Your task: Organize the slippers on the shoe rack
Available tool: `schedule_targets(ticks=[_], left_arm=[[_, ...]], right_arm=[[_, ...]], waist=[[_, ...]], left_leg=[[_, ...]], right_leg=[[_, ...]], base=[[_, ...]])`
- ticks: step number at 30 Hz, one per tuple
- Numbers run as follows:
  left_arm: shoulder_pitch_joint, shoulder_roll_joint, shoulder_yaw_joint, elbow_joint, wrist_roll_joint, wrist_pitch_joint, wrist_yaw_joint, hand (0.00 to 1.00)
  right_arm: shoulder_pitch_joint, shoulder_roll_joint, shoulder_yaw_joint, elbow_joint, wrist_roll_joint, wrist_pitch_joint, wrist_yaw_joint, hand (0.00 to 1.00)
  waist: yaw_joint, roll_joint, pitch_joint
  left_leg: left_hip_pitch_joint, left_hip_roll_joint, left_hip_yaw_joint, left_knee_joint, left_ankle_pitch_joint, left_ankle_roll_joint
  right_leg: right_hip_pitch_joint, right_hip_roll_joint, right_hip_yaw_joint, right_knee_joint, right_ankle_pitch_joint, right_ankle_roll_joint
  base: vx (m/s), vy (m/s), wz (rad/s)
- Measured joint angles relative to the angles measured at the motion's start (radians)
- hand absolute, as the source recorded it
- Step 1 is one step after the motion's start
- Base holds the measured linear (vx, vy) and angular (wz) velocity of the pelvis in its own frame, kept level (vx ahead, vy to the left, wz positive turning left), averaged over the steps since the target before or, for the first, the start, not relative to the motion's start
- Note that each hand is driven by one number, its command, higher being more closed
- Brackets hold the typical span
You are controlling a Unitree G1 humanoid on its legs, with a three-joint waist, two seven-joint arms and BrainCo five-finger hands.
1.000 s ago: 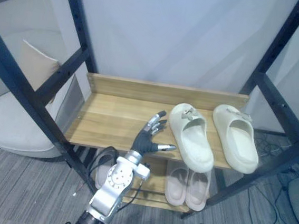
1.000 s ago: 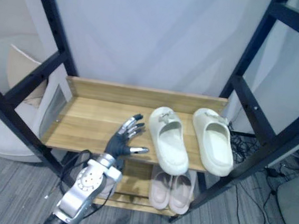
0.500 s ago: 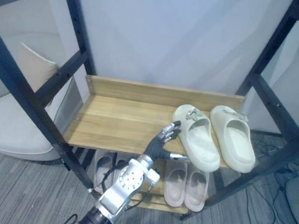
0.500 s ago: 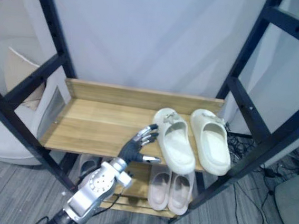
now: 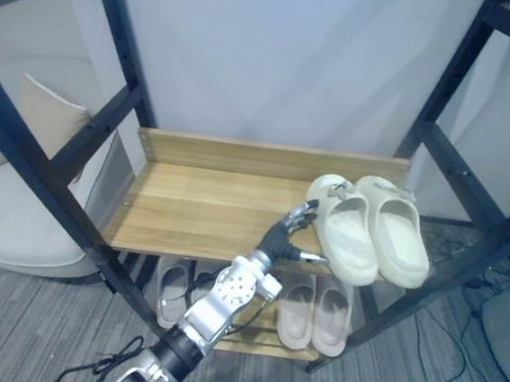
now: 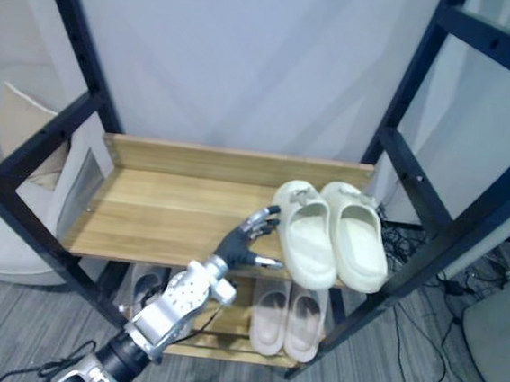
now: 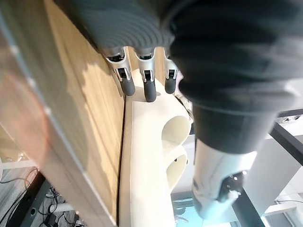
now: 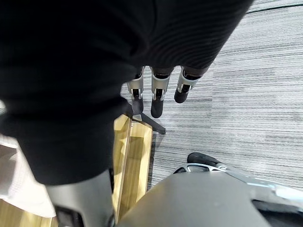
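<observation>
- Since the earlier frames the left cream slipper (image 5: 346, 238) has slid to the right. There was a gap between the two before; now it lies side by side with the right cream slipper (image 5: 395, 233), and the two touch along their length.
- My left hand (image 5: 285, 237) has travelled right with it, from about the middle of the front edge to the slipper's side.
- Its fingers (image 7: 150, 90) are straight and close together, with the tips just at the left wall of the left cream slipper. The thumb sticks out apart, along the front edge of the plank.
- Both cream slippers sit at the right end of the upper shelf (image 5: 199, 208) of the shoe rack (image 5: 98, 129), toes away from me. The left part of the plank is bare wood.
- On the lower shelf (image 6: 228, 333) I see a pinkish pair (image 5: 314, 312) under the cream ones, and a grey pair (image 5: 176, 290) further left, partly behind my arm.
- My right hand (image 8: 159, 87) hangs over the grey carpet (image 8: 246, 109). Its fingers are straight, side by side, and hold nothing.
</observation>
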Motion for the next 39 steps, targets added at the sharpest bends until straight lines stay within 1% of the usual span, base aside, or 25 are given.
schedule_targets(ticks=[10,15,20,22,23,26,27,28,29,30,32,36,38,39], left_arm=[[-0.010,0.000,0.039,0.005,0.000,-0.004,-0.001,0.00],[0.012,0.015,0.057,-0.046,-0.022,0.008,-0.005,0.00],[0.082,0.040,0.079,-0.164,-0.108,0.008,-0.008,0.00],[0.111,0.046,0.078,-0.211,-0.171,0.007,-0.014,0.00],[0.138,0.054,0.076,-0.250,-0.227,0.003,-0.034,0.00],[0.189,0.072,0.057,-0.319,-0.334,0.000,-0.076,0.00],[0.202,0.074,0.053,-0.332,-0.348,-0.001,-0.084,0.00],[0.221,0.083,0.031,-0.349,-0.391,-0.001,-0.109,0.00],[0.230,0.089,0.023,-0.356,-0.410,-0.001,-0.120,0.00],[0.251,0.105,-0.012,-0.371,-0.448,0.000,-0.147,0.00],[0.277,0.112,-0.047,-0.378,-0.487,0.005,-0.194,0.00],[0.342,0.145,-0.105,-0.368,-0.513,0.026,-0.269,0.00],[0.386,0.158,-0.116,-0.323,-0.514,0.039,-0.309,0.00],[0.402,0.159,-0.115,-0.293,-0.512,0.045,-0.317,0.00]], right_arm=[[-0.004,0.007,-0.004,0.000,0.000,0.000,-0.001,0.00],[-0.008,0.009,-0.004,-0.001,0.000,-0.001,-0.001,0.00],[-0.009,0.008,-0.004,-0.001,0.000,-0.001,0.001,0.00],[-0.008,0.007,-0.004,-0.001,0.000,-0.001,0.002,0.00],[-0.008,0.007,-0.003,-0.001,-0.001,-0.001,0.003,0.00],[-0.006,0.001,-0.001,-0.001,-0.001,-0.003,0.009,0.00],[-0.006,-0.003,0.000,-0.001,-0.001,-0.005,0.011,0.00],[-0.005,-0.006,0.006,-0.001,-0.001,-0.006,0.013,0.00],[-0.005,-0.010,0.008,-0.001,-0.001,-0.006,0.014,0.00],[-0.005,-0.011,0.020,0.000,-0.002,-0.008,0.015,0.00],[-0.006,-0.015,0.026,0.001,-0.003,-0.014,0.021,0.00],[-0.007,-0.017,0.026,0.002,-0.006,-0.019,0.027,0.00],[-0.007,-0.020,0.026,0.003,-0.013,-0.025,0.034,0.00],[-0.009,-0.021,0.026,0.004,-0.025,-0.026,0.036,0.00]], waist=[[-0.005,-0.009,0.006],[-0.005,-0.012,0.013],[-0.002,-0.009,0.016],[0.001,-0.009,0.016],[0.002,-0.008,0.017],[0.003,-0.003,0.020],[0.004,0.000,0.020],[0.005,0.002,0.021],[0.005,0.003,0.021],[0.005,0.004,0.020],[0.011,0.005,0.021],[0.013,0.010,0.019],[0.013,0.015,0.015],[0.013,0.017,0.014]], left_leg=[[0.001,-0.001,0.000,-0.002,0.000,0.000],[-0.001,-0.002,-0.009,-0.001,0.000,0.000],[0.000,-0.003,-0.015,-0.001,0.000,0.001],[0.000,-0.004,-0.018,0.001,0.000,0.001],[0.000,-0.005,-0.021,0.002,0.000,0.001],[0.004,-0.006,-0.027,0.004,0.000,0.001],[0.007,-0.005,-0.029,0.005,0.000,0.001],[0.014,-0.005,-0.034,0.005,0.000,0.001],[0.016,-0.004,-0.036,0.005,0.000,0.001],[0.019,-0.003,-0.039,0.007,0.000,0.001],[0.018,-0.002,-0.040,0.011,-0.001,0.000],[0.018,0.001,-0.041,0.019,-0.003,-0.002],[0.018,0.003,-0.040,0.020,-0.003,-0.002],[0.018,0.003,-0.040,0.020,-0.003,-0.002]], right_leg=[[0.000,-0.001,0.000,0.000,0.001,0.000],[0.000,-0.001,-0.007,0.000,0.001,0.000],[0.001,-0.003,-0.015,0.000,0.000,0.001],[0.003,-0.004,-0.019,0.000,-0.001,0.001],[0.007,-0.006,-0.022,0.001,-0.001,0.002],[0.014,-0.009,-0.027,0.008,-0.007,0.005],[0.013,-0.010,-0.028,0.018,-0.012,0.005],[0.015,-0.012,-0.031,0.032,-0.022,0.004],[0.016,-0.013,-0.032,0.038,-0.027,0.005],[0.015,-0.016,-0.036,0.056,-0.038,0.006],[0.011,-0.017,-0.037,0.067,-0.043,0.005],[0.004,-0.018,-0.036,0.089,-0.054,0.003],[-0.001,-0.018,-0.035,0.101,-0.061,0.003],[-0.001,-0.018,-0.034,0.103,-0.062,0.003]], base=[[0.00,0.000,0.00],[-0.01,0.001,0.04],[0.00,0.004,0.04],[-0.02,0.003,0.05],[-0.04,0.005,0.06],[-0.05,0.005,0.07],[-0.03,0.010,0.07],[-0.02,0.009,0.08],[-0.04,0.007,0.11],[-0.03,0.004,0.08],[-0.02,0.002,0.03],[0.00,0.000,0.00],[0.00,0.000,0.00],[0.00,0.000,0.00]])
